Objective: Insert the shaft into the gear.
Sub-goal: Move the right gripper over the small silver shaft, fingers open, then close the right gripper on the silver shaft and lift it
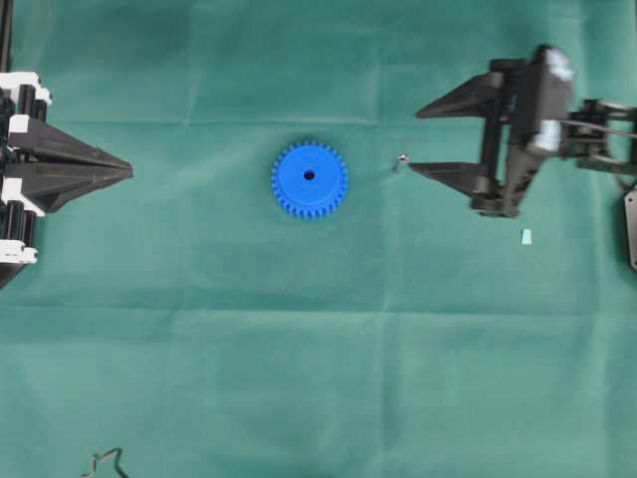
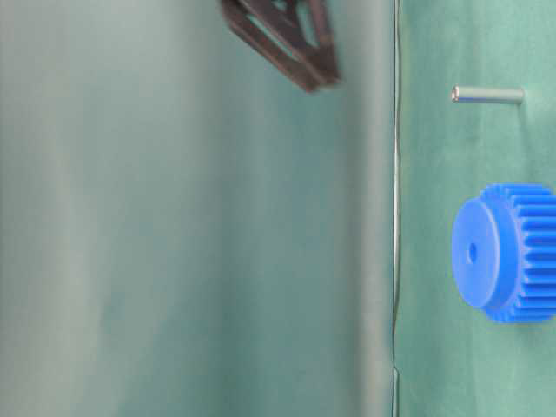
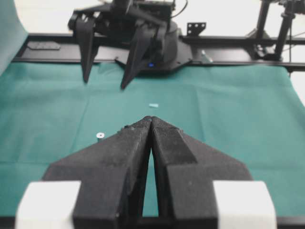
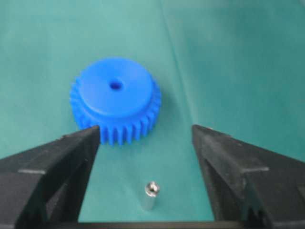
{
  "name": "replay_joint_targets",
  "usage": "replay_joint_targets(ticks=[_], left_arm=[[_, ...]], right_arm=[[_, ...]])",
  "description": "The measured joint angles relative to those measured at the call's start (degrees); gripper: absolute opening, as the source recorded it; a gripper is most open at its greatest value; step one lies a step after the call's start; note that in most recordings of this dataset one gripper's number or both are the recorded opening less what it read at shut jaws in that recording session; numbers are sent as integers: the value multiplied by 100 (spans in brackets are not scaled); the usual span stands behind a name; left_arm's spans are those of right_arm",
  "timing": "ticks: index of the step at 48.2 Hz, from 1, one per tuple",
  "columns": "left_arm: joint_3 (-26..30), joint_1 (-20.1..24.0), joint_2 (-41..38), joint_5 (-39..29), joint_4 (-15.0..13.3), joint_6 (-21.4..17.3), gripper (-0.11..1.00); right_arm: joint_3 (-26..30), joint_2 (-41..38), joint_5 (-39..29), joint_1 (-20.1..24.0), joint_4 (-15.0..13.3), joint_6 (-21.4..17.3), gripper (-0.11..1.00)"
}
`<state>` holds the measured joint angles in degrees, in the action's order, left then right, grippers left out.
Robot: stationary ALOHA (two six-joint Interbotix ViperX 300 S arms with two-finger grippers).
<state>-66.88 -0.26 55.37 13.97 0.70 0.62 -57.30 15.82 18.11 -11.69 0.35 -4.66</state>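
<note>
The bright blue gear [image 1: 310, 179] lies flat on the green cloth at the table's middle, centre hole up. The small silvery shaft [image 1: 401, 159] stands upright on the cloth just right of it. My right gripper [image 1: 415, 140] is open and holds nothing, raised above the cloth, one fingertip close beside the shaft. In the right wrist view the shaft [image 4: 150, 195] stands free between the spread fingers of the gripper [image 4: 145, 129], with the gear [image 4: 116, 98] beyond. At table level the shaft [image 2: 486, 95] and gear [image 2: 508, 252] stand apart. My left gripper [image 1: 129, 171] rests shut at the far left.
A pale light-blue bit [image 1: 526, 237] lies on the cloth below the right arm. A dark cable end [image 1: 105, 460] pokes in at the front left edge. From the left wrist, the shut fingertips [image 3: 151, 118] face the right gripper [image 3: 106, 84].
</note>
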Motion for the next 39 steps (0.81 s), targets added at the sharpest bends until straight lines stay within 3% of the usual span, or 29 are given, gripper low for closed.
replay_joint_targets(ticks=[19, 39], left_arm=[[0, 0, -26, -88, 0, 0, 0], [0, 0, -26, -141, 0, 0, 0]], right_arm=[[185, -1354, 246, -123, 352, -18, 80], [141, -1503, 404, -132, 492, -18, 72]])
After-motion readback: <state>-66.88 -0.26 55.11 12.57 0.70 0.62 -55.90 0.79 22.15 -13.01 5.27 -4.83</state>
